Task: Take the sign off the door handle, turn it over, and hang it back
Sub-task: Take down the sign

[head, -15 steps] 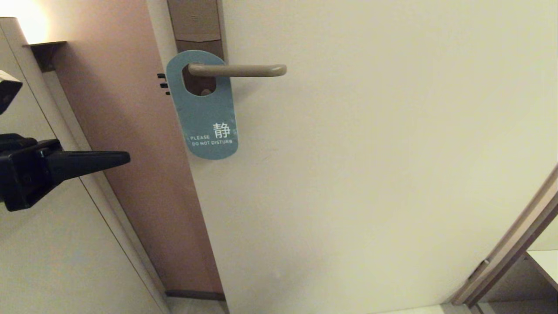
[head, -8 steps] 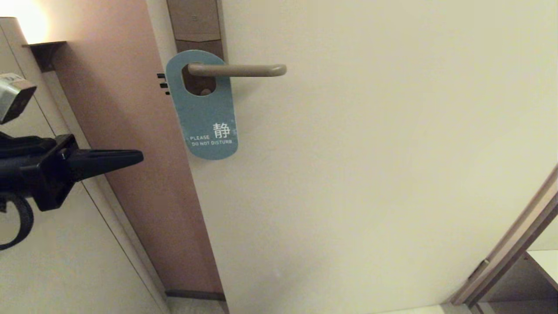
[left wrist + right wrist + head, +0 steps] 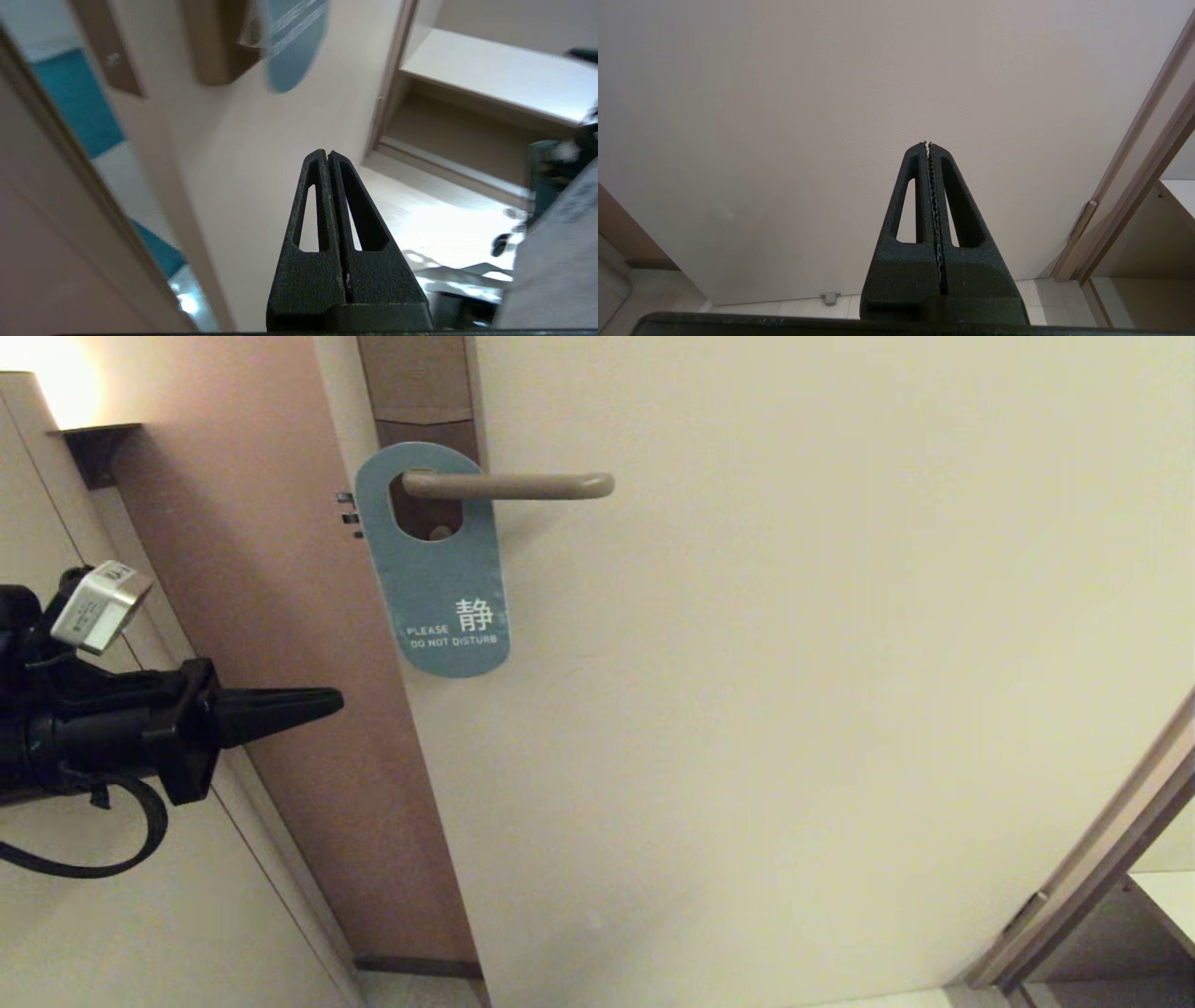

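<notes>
The blue sign [image 3: 439, 574] reading "PLEASE DO NOT DISTURB" hangs by its oval hole on the beige door handle [image 3: 509, 485], which sticks out to the right from the brown lock plate [image 3: 418, 392]. My left gripper [image 3: 338, 700] is shut and empty, pointing right, below and to the left of the sign, in front of the pinkish-brown wall. In the left wrist view the gripper [image 3: 328, 153] points at the door, with the sign's lower end [image 3: 292, 51] further off. My right gripper [image 3: 927, 143] is shut, low before the door, out of the head view.
The cream door [image 3: 794, 663] fills most of the view. A pinkish-brown wall [image 3: 308, 709] and a cream panel [image 3: 112, 915] lie to the left. A door frame [image 3: 1092, 859] and a shelf recess [image 3: 1158, 905] are at the lower right.
My left gripper has moved to the right and somewhat down, closer to the door edge and the sign, and more of the arm has come into view. The sign and handle have not moved.
</notes>
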Tool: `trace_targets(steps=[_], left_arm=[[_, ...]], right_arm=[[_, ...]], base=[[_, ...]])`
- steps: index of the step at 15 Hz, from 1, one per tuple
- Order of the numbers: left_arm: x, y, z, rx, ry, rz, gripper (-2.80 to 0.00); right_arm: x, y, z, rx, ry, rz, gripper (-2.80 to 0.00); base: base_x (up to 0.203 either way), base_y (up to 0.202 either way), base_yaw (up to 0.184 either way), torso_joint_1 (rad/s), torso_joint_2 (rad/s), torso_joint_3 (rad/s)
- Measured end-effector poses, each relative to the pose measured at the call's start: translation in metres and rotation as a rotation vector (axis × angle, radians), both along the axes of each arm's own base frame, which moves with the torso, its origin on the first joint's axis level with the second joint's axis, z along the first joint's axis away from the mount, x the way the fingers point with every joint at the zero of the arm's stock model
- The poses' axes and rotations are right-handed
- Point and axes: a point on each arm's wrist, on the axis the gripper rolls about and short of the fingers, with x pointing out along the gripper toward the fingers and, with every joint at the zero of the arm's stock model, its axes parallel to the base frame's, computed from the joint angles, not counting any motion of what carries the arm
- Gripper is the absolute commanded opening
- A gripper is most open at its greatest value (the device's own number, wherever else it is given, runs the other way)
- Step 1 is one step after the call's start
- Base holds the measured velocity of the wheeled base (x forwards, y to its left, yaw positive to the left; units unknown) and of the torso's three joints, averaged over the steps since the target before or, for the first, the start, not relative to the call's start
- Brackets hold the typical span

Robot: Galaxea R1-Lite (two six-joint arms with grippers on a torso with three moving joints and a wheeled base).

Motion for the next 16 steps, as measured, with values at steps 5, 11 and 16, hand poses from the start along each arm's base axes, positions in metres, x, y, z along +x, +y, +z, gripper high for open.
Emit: trace_targets(steps=[5, 11, 16], left_arm=[[0.002, -0.006, -0.016, 0.007, -0.001, -0.006, -2.8], [0.01, -0.005, -0.004, 0.014, -0.054, -0.006, -2.8], [0.017, -0.005, 0.004, 0.015, -0.079, -0.007, -2.8]], right_arm=[[0.0, 0.0, 0.0, 0.0, 0.0, 0.0, -2.8], [0.0, 0.0, 0.0, 0.0, 0.0, 0.0, -2.8], [0.0, 0.0, 0.0, 0.0, 0.0, 0.0, -2.8]], base=[[0.0, 0.0, 0.0, 0.0, 0.0, 0.0], [0.0, 0.0, 0.0, 0.0, 0.0, 0.0], [0.0, 0.0, 0.0, 0.0, 0.0, 0.0]])
